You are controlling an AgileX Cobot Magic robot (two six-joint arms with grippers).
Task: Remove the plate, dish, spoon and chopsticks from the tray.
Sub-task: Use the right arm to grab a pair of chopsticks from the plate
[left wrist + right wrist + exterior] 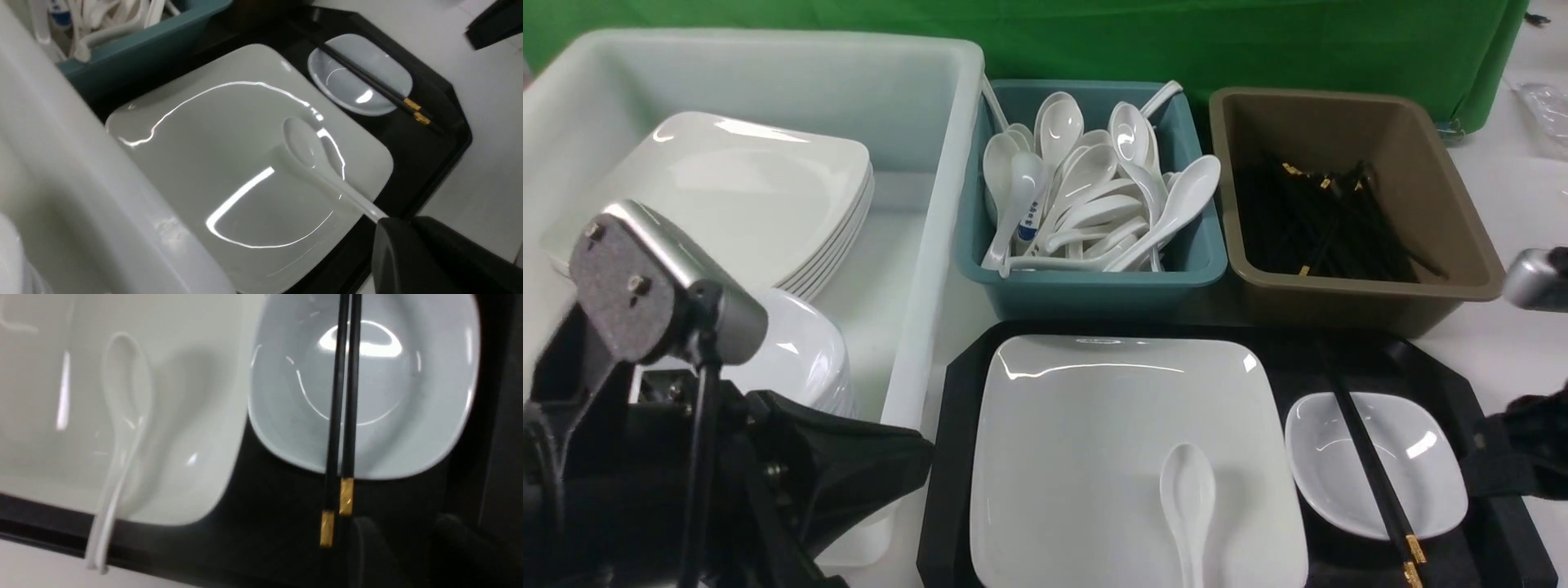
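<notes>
Noting chopsticks (337, 396) lying across the dish (408, 428) on the tray (943, 506), toward the desk's near-right corner. Long axis far-to-near, gold ends nearest the right gripper (408, 555), fingers apparently apart. Left gripper (907, 461): fingers shut on nothing; tip by spoon (304, 147) handle.

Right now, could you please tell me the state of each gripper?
Left gripper: shut, holding nothing.
Right gripper: open, holding nothing, beside the long thin black chopsticks with gold bands.
</notes>
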